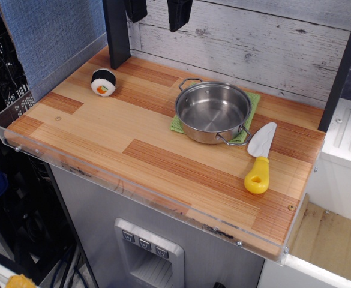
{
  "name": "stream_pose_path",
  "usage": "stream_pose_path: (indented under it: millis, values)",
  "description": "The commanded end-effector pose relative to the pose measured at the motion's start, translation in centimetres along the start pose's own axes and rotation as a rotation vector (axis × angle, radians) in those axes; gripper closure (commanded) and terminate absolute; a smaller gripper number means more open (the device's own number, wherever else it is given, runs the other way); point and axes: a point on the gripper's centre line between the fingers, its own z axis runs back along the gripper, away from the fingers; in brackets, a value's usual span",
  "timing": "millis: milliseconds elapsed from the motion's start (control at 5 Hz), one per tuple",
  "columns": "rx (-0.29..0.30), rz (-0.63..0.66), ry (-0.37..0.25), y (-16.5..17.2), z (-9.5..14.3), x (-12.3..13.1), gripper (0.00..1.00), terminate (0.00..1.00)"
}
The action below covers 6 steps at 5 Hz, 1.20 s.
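Pictured from above and in front: a wooden counter of light and reddish planks, edged with a clear plastic lip along the front. Backed by a whitewashed plank wall rising behind the pot.

Sitting right of centre on the counter, toward the back: a stainless steel pot, upright, lidless and empty, with one wire handle turned to the wall and the other to the front right. Resting squarely on a green cloth, with only the cloth's edges and corners showing around the pot's base.

Lying just right of the pot, close to its front handle but not clearly touching it: a toy knife, grey blade pointing toward the wall, yellow handle pointing toward the counter's front edge.

Standing well left of the pot, near the back left of the counter: a toy sushi roll, black-wrapped, white with an orange centre facing the camera.

Hanging at the top of the frame, above and behind the pot, slightly to its left: the gripper, cut off but for two dark fingers. Spread wide apart, pinching nothing, touching neither the pot nor the sushi roll.
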Motion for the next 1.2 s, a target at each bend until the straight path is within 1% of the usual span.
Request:
stream_pose_path:
  millis: [0,200,400,800,1000]
  values:
    - [0.0,0.0,0.0,0.0,0.0,0.0,0.0,0.0]
    - [0.011,0.001,0.016,-0.9,-1.0,-0.2,0.0,0.0]
    - [0.02,0.013,0.013,-1.6,-2.4,-0.6,0.0,0.0]
    - [0.104,0.15,-0.054,-3.9,-5.7,-0.3,0.0,0.0]
    - [0.076,0.159,-0.113,-4.2,-7.1,0.0,0.0,0.0]
